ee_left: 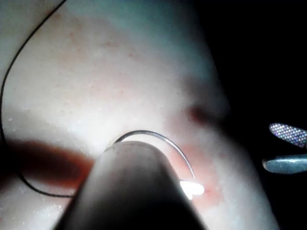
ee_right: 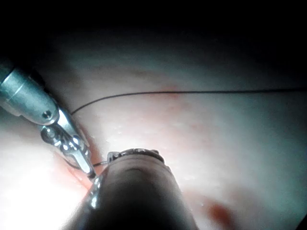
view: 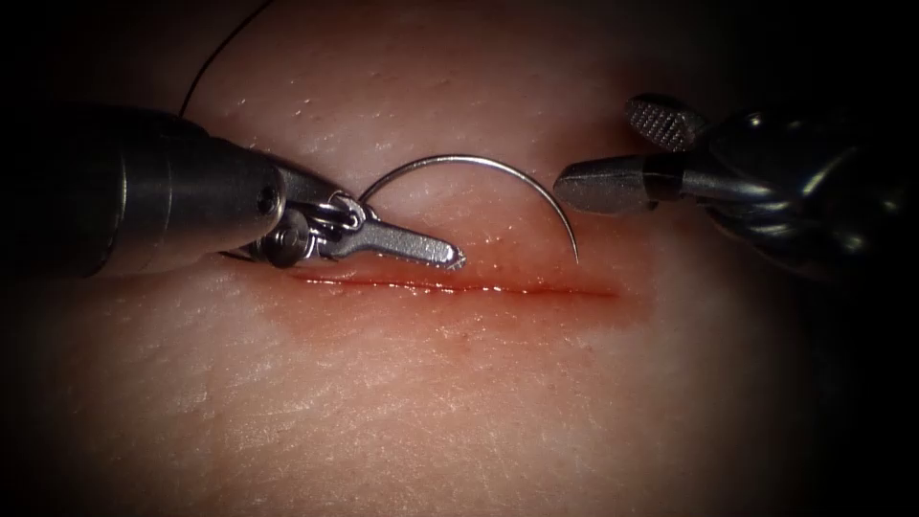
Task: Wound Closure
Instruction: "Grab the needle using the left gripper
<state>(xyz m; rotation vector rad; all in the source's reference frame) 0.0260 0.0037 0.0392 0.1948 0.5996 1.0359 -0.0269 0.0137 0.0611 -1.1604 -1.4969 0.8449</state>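
Note:
The cut [view: 459, 286] runs across the tissue [view: 459, 402] as a thin red line. My left tool [view: 450, 255] comes in from the left, jaws shut on the curved needle [view: 479, 161] near its tail end. The needle arches over the far side of the cut, its tip [view: 576, 258] pointing down near the cut's right end, free of the tissue. The right tool [view: 608, 146] hovers just right of the needle with jaws open, holding nothing. Black thread [view: 206, 72] trails up and away behind the left tool. The left wrist view also has the needle [ee_left: 168, 141] and thread [ee_left: 9, 76].
Red fluid tints the tissue along the cut. In the right wrist view the thread [ee_right: 192, 92] lies in a long line across the tissue beyond the left tool [ee_right: 64, 139]. The right tool's open jaw tips [ee_left: 288, 134] sit at the tissue's dark edge.

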